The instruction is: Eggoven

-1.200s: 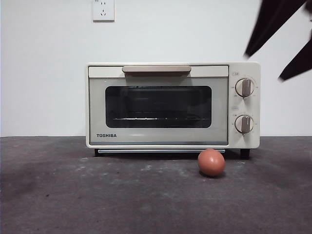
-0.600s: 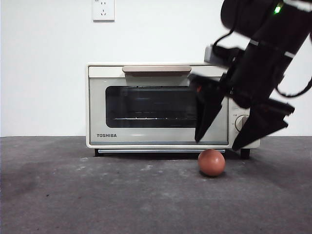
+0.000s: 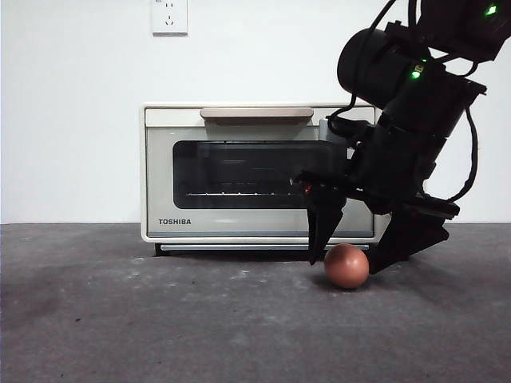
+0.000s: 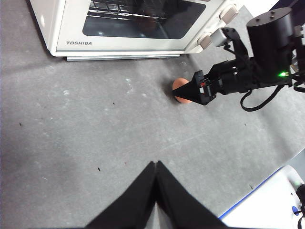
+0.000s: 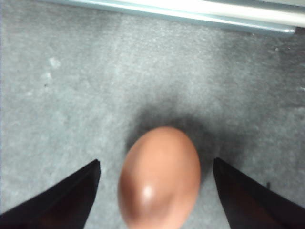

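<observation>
Over the last second the right gripper (image 3: 349, 259) had swung in from the upper corner of the front view and dropped until its two black jaws stood apart on either side of the egg (image 3: 346, 266), their tips down near the bench (image 3: 160, 319) and not yet touching the shell. In my judgement that set up the pick: closing the jaws looked like the next move, and a round egg could roll if one jaw met it first. Nearest the front edge the bench lay bare, with open room to lift and carry. The left gripper (image 4: 156, 164) waited there, jaws pressed together and holding nothing. Farther back the egg rested on the bench just before the oven (image 3: 255, 171), below its right end. The oven door was shut, so it needed opening before the egg could go in.
</observation>
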You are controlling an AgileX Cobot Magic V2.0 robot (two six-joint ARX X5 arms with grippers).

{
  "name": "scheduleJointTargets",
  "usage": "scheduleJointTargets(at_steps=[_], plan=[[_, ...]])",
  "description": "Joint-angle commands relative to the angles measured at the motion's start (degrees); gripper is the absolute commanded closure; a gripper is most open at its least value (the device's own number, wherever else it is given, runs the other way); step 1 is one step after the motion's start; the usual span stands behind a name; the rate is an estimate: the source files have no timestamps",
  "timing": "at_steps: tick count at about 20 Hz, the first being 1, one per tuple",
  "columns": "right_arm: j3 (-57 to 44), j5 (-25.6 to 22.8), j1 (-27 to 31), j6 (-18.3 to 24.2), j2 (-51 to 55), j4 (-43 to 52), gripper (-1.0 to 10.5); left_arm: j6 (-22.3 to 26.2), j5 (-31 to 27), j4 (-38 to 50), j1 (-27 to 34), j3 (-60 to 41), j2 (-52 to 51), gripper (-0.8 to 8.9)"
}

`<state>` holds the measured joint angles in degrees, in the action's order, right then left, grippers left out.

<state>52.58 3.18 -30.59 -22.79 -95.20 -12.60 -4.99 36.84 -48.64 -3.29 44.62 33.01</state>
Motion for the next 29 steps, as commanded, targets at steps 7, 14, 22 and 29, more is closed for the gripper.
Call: scheduleJointTargets(at_steps=[7, 14, 22, 29], plan=[[2.27, 0.0, -0.42, -0.33, -2.69, -1.75, 7.2, 1.05, 0.26, 0.44, -0.15, 1.07, 0.31, 8.06], [2.27, -0.2, -0.39, 0.33, -2.69, -3.91, 8.6, 1.05, 0.26, 0.46, -0.15, 1.07, 0.31, 8.06], [2.32, -0.13, -0.35, 0.33, -1.7, -2.97, 9.4, 1.03, 0.24, 0.72, -0.15, 1.07, 0.55, 8.06], [2.32, 0.48, -0.37, 2.08, 7.17, -6.62, 9.4, -1.14, 0.24, 6.14, -0.87, 1.09, 4.44, 8.06]])
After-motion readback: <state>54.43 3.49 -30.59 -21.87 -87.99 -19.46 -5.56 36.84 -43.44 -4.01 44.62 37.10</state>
